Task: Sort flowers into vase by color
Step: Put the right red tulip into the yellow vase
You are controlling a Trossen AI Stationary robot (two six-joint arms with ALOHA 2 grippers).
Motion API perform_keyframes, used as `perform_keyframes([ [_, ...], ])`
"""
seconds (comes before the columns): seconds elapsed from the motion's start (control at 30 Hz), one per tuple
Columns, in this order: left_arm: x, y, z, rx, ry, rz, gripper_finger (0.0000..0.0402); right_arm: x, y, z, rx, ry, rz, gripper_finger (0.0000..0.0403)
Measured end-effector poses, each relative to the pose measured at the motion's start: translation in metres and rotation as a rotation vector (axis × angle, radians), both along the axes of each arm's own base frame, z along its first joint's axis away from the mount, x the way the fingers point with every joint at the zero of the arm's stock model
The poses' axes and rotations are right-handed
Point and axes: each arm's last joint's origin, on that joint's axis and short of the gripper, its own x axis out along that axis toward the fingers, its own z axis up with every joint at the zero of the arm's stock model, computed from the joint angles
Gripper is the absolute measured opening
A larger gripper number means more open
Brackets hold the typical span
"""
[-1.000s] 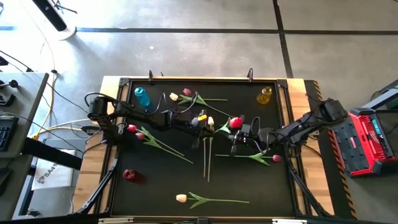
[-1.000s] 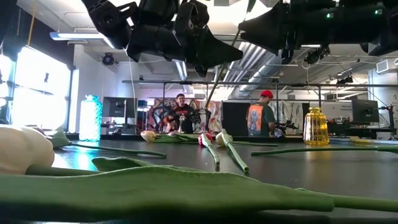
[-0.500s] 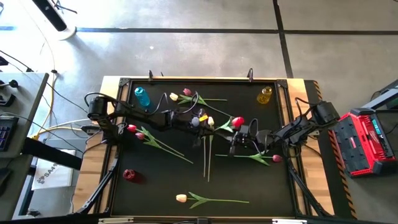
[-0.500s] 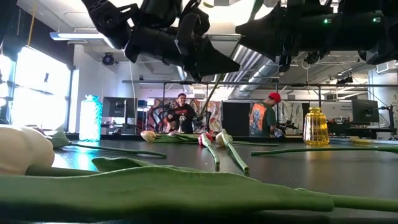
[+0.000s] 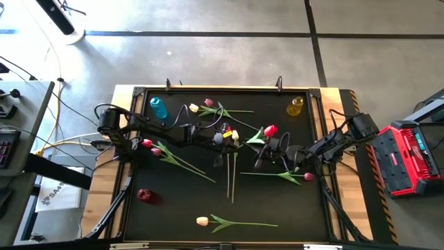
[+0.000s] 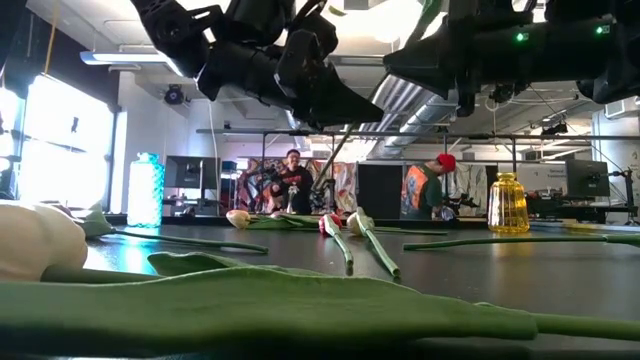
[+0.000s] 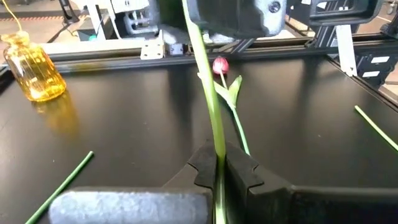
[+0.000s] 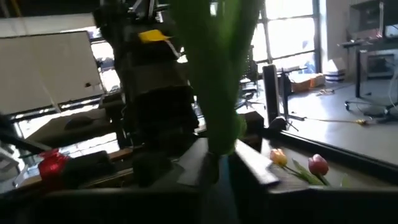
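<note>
Between the two grippers, mid-table, a red tulip [image 5: 269, 130] is held off the surface, apparently at a hand-over. Main risk, as I judge it: both arms are clamped on one thin stem at once, so any motion of either arm before the other lets go could bend or snap the stem, or strip a leaf. Second risk: if one side lets go while the other grip sits on leaf rather than stem, the flower may slip and fall among the tulips lying under the fingers.

Left gripper [image 7: 219, 171]: fingers clenched tight on the green stem [image 7: 208, 93], which runs straight out from between the fingertips toward the other arm.

Right gripper [image 5: 266, 148]: jaws look closed in on the same flower, just below the red head, with a broad green leaf [image 8: 219, 74] filling the space ahead of its fingers. Whether stem or only leaf is pinched, cannot tell.

Yellow vase [image 5: 295, 106] stands well apart, beyond the right fingers.
</note>
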Motion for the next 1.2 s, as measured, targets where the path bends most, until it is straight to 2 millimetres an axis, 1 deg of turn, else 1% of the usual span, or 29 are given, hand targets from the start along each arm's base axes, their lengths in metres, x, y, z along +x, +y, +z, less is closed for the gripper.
perform_keyframes([
  [0.03,0.000,0.000,0.000,-0.002,0.005,0.000,0.0005,0.000,0.000,0.000,-0.020,0.007,0.011,0.0019],
  [0.07,0.000,0.000,-0.001,-0.005,0.009,-0.001,0.0010,0.000,0.001,0.000,-0.037,0.013,0.019,0.0010],
  [0.13,-0.001,-0.001,-0.002,-0.005,0.021,-0.001,0.0025,0.001,0.000,0.001,-0.037,0.016,0.004,0.0011],
  [0.23,-0.002,0.001,-0.005,0.016,0.052,0.045,0.0057,0.002,-0.003,0.003,-0.046,0.046,-0.070,0.0003],
  [0.3,-0.002,0.002,-0.007,0.031,0.072,0.077,0.0081,-0.001,-0.007,0.008,-0.043,0.075,-0.168,0.0004],
  [0.4,-0.004,0.003,-0.010,0.050,0.115,0.094,0.0116,-0.011,-0.016,0.018,-0.041,0.130,-0.372,0.0002],
  [0.5,-0.007,0.003,-0.015,0.048,0.126,0.092,0.0137,-0.023,-0.027,0.031,-0.067,0.195,-0.556,0.0001],
  [0.63,-0.013,0.007,-0.022,0.035,0.121,0.108,0.0144,-0.042,-0.043,0.050,-0.070,0.239,-0.756,0.0001],
  [0.8,-0.020,0.011,-0.030,0.023,0.102,0.129,0.0144,-0.067,-0.062,0.077,-0.067,0.249,-0.911,0.0000],
  [0.93,-0.023,0.012,-0.034,0.026,0.113,0.146,0.0144,-0.089,-0.077,0.093,-0.041,0.314,-1.114,0.0000],
  [1.2,-0.026,0.012,-0.037,0.029,0.128,0.151,0.0144,-0.119,-0.098,0.116,-0.013,0.311,-1.255,0.0000],
])
